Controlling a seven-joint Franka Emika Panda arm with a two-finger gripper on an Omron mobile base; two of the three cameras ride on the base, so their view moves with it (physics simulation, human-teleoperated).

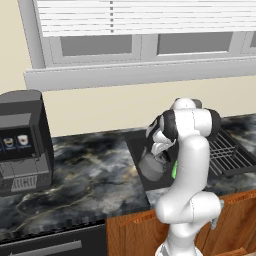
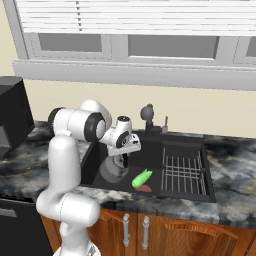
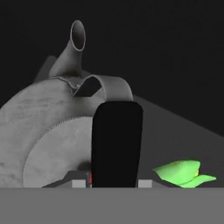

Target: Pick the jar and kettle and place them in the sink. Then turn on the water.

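White robot arm with dark joints

The arm (image 1: 192, 165) is built of smooth, glossy white tubular links with rounded, bulbous housings at the base, elbow and shoulder. Wide black bands ring the joints, most plainly on the thick horizontal segment at the top. The wrist section is white with a dark grey face and a small round cap. The gripper (image 2: 122, 159) ends the arm in a white block with darker parts beneath; its finger tips (image 3: 78, 179) look small and grey in the hand view.
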